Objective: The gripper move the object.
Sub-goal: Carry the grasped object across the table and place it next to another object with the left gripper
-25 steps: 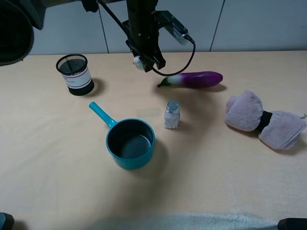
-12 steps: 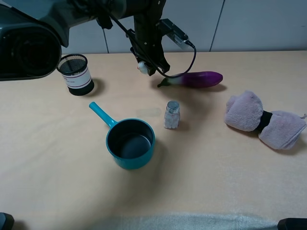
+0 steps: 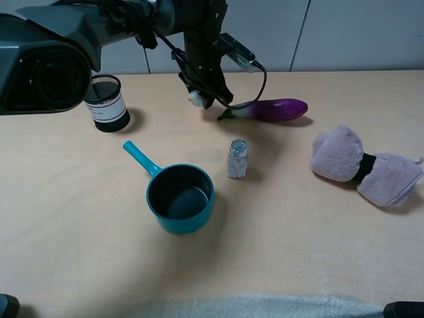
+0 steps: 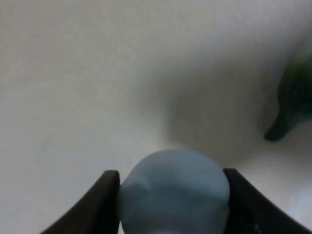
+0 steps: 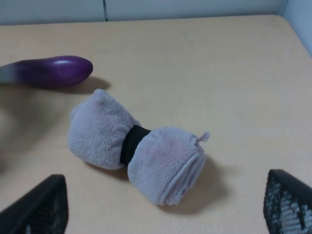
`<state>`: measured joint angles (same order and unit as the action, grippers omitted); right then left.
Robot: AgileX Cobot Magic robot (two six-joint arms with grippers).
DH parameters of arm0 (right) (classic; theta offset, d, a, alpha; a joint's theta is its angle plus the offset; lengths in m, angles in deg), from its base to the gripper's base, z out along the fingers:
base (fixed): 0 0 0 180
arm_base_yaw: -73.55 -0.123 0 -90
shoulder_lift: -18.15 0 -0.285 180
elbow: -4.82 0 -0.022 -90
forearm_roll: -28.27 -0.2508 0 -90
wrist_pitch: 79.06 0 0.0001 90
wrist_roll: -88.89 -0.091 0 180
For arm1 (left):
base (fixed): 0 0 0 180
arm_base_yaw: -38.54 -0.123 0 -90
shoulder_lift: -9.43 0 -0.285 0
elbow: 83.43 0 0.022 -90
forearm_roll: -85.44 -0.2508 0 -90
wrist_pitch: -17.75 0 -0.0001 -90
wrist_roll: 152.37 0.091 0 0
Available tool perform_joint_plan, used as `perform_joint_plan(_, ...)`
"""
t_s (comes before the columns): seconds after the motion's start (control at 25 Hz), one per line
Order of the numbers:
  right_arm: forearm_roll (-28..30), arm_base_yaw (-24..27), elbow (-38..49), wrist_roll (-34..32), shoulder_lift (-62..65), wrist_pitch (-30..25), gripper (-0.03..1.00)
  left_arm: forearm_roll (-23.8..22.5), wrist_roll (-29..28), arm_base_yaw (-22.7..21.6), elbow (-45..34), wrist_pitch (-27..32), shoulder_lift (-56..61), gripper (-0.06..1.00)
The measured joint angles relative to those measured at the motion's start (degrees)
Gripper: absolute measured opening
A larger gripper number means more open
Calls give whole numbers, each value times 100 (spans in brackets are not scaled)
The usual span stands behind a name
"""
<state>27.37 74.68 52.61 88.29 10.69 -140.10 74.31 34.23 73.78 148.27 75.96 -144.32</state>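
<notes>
My left pincer is clamped on the tiny white duck, just beside the eggplant stem; its round body could slip free and roll against the eggplant

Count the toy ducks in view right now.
1. The duck is clamped in the left gripper, near the eggplant's green stem end. Another could hide inside the mesh cup, whose interior is not visible.

Tan worktop: mesh cup upper left, teal saucepan centre, salt shaker just right, aubergine above, tied towel far right.
</notes>
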Motion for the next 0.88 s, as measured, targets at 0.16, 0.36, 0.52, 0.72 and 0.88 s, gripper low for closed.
perform_joint_plan(0.16, 0, 0, 0, 0, 0, 0, 61, 0, -2, 0, 19, -126, -41, 45)
perform_joint_plan(0.36, 0, 0, 0, 0, 0, 0, 61, 6, -6, 0, 47, -132, -268, 45)
perform_joint_plan(0.52, 0, 0, 0, 0, 0, 0, 61, 24, -13, 0, 54, -107, -336, 45)
perform_joint_plan(0.72, 0, 0, 0, 0, 0, 0, 61, 24, -13, 5, 58, -107, -336, 45)
perform_joint_plan(0.88, 0, 0, 0, 0, 0, 0, 61, 24, -13, 5, 58, -97, -336, 45)
